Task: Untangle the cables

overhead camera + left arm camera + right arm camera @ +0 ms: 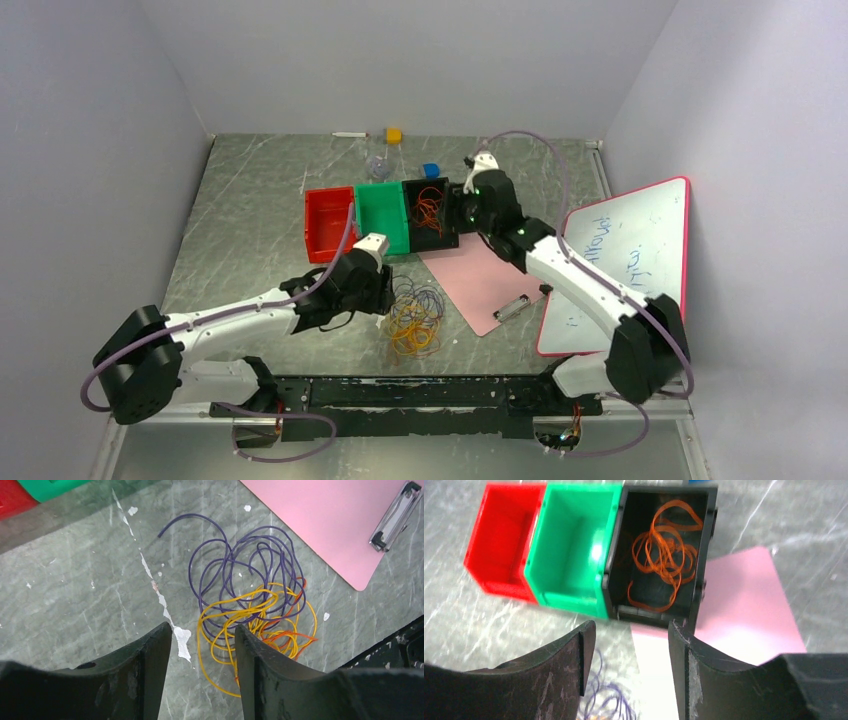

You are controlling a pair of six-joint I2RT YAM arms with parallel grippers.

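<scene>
A tangle of cables (415, 315) lies on the table in front of the bins: purple loops (240, 565) on top, yellow loops (235, 615) below, a few orange strands (287, 635) at the right. My left gripper (202, 627) hovers open just left of the tangle (385, 290), holding nothing; a yellow loop runs past its right finger (260, 670). More orange cables (664, 555) lie loose inside the black bin (611, 565). My right gripper (630, 625) is open and empty, beside that bin's right edge (465, 205).
A green bin (385, 215) and a red bin (328, 222) stand left of the black one. A pink clipboard (480, 280) lies right of the tangle, beside a red-edged whiteboard (630, 260). Small yellow (394, 134) and blue (431, 170) items sit at the back.
</scene>
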